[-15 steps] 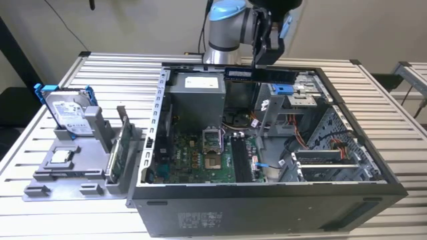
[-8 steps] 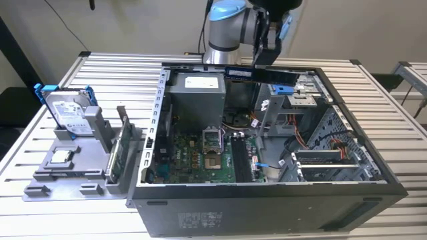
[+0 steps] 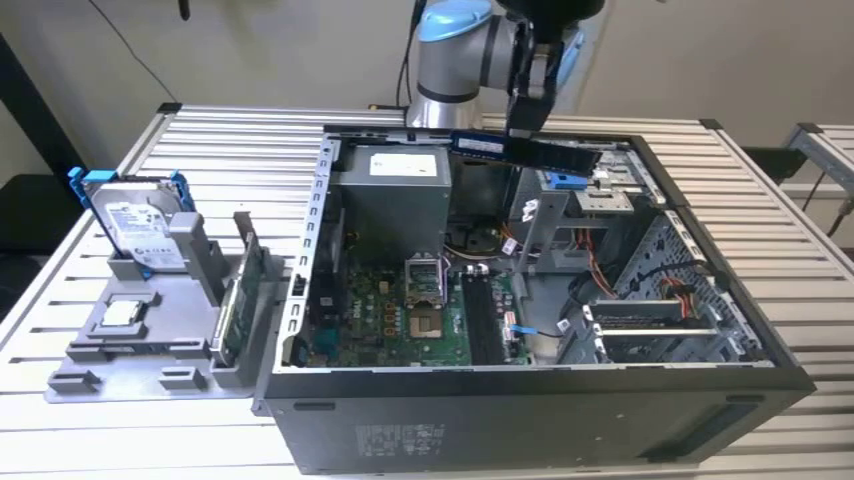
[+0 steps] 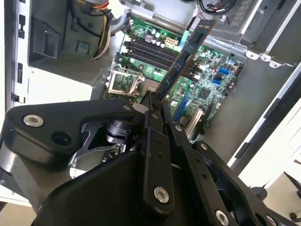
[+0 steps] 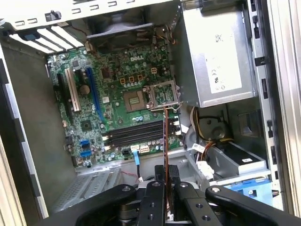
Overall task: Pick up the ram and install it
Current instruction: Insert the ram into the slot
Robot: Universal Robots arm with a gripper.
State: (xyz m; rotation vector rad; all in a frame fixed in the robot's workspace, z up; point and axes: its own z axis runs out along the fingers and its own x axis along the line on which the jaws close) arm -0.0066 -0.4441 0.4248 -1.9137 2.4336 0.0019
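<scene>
Holding the ram [image 3: 561,153] pinched between the fingers of the gripper [image 3: 523,130], up over the far end of the open computer case [image 3: 534,410] in the exterior view, well apart from the motherboard's memory slots [image 5: 134,135]: picked up already, not yet seated.

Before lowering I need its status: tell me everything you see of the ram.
The ram is a long, thin, dark blue board with black chips, held level and on edge by the gripper, which is shut on it. It hangs above the open case, clear of the motherboard and its black slots, not seated.
</scene>
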